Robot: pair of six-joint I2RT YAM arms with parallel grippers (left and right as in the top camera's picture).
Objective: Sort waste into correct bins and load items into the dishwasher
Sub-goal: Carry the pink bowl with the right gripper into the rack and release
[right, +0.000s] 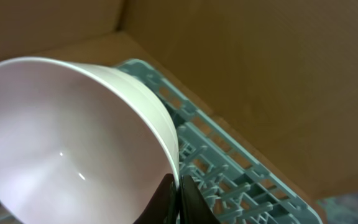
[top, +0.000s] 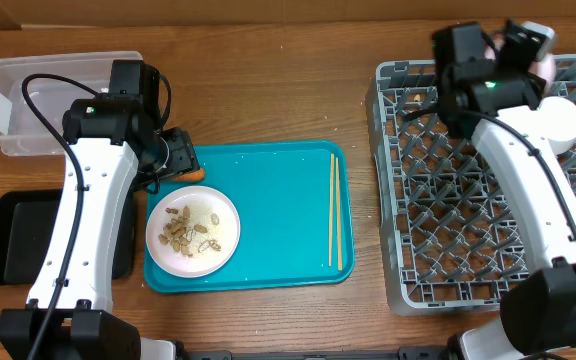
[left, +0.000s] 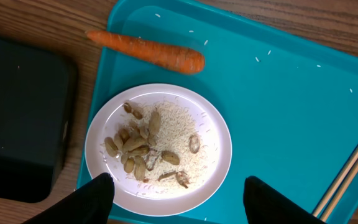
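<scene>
right wrist view alone shows right gripper (right: 178, 198) pinching the bowl (right: 61, 143).

A staged robot test bench, not a real kitchen. A bare wooden table (top: 268, 90) carries everything. Plain brown cardboard (right: 260, 74) walls it in behind the right gripper (right: 178, 199), and a loose grey dish rack (top: 428, 230) lies beneath it. A teal tray (top: 278, 200) sits under the left gripper (left: 182, 202), with a clear tub (top: 28, 100) and a black tray (top: 28, 240) beside it.

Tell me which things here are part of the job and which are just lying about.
Job: carrot, nut scraps, plate, chopsticks, bowl, clear tub, black tray, rack.
Lying about: teal tray, cardboard.
</scene>
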